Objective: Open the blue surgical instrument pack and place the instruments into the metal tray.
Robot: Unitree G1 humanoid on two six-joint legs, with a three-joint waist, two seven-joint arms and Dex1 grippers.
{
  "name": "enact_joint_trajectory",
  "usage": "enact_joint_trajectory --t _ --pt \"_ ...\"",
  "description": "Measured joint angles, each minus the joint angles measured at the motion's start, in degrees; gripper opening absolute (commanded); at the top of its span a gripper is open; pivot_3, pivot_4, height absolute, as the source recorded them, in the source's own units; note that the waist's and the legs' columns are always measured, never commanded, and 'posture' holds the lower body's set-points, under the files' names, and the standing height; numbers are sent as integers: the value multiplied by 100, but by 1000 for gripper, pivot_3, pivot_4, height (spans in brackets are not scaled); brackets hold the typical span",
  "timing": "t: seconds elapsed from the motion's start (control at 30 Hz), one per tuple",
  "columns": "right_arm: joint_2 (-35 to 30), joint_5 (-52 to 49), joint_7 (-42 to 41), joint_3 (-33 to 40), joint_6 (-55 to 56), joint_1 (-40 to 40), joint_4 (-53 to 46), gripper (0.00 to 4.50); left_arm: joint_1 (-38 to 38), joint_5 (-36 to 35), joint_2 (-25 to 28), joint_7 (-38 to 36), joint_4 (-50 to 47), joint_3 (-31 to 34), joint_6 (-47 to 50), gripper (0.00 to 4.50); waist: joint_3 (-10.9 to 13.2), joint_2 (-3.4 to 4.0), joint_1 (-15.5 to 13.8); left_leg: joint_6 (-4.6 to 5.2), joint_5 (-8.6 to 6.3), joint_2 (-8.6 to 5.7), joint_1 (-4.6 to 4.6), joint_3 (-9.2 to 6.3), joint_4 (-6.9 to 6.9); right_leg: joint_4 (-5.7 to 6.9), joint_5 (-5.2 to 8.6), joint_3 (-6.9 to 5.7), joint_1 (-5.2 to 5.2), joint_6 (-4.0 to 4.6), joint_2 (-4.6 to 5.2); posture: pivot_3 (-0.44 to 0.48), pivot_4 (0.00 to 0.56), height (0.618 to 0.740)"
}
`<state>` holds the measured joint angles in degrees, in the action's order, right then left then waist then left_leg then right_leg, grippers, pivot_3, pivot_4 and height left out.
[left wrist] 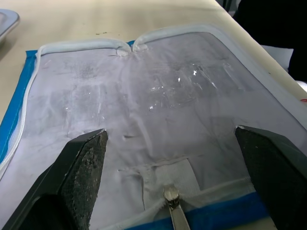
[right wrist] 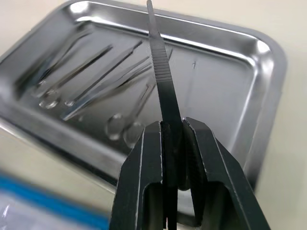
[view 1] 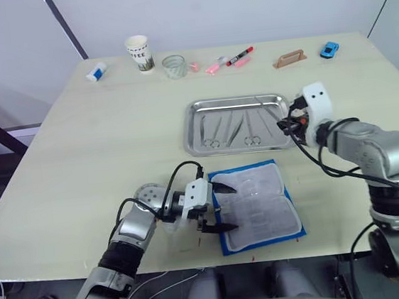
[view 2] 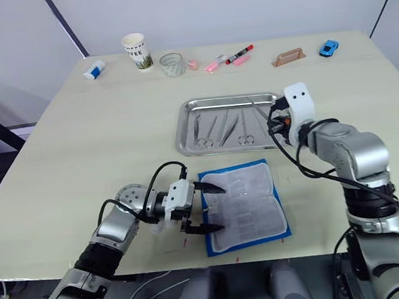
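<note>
Our right gripper [right wrist: 170,132] clenches slim silvery serrated tweezers [right wrist: 160,67] whose long axis points out over the shiny rectangular steel tray [view 1: 198,148] just beyond it, while our left gripper [view 1: 223,207] rests released at the opened flat blue instrument pack [view 1: 259,207].

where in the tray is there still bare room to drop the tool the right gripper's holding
The metal tray has bare floor in its right part, between the instruments and the right rim, where the right gripper holds a thin tool over it. The left and middle are crowded with instruments. The left gripper is open over the blue surgical instrument pack.
</note>
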<state>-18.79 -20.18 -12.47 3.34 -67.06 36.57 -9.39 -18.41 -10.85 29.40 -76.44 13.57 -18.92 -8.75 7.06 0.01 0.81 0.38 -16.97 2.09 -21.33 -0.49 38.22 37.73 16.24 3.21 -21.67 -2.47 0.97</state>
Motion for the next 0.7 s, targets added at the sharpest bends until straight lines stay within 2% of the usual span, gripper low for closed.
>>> enact_joint_trajectory --t 0.07,0.3,0.7 --pt "262 185 367 73 44 126 335 61 45 1 3 20 -73 11 36 4500 0 0 2 0 0 -2 -1 2 -1 -3 0 1 0 0 0 0 150 740" --pt "747 414 899 340 188 165 833 61 177 10 40 166 -297 42 195 4500 3 4 26 0 0 2 -4 4 -3 -6 0 3 -3 -1 1 0 150 740" --pt "1148 646 1260 450 719 277 1567 61 222 15 51 230 -380 43 250 4500 4 7 37 0 0 2 -5 6 -5 -10 0 4 -3 -2 3 0 150 740"
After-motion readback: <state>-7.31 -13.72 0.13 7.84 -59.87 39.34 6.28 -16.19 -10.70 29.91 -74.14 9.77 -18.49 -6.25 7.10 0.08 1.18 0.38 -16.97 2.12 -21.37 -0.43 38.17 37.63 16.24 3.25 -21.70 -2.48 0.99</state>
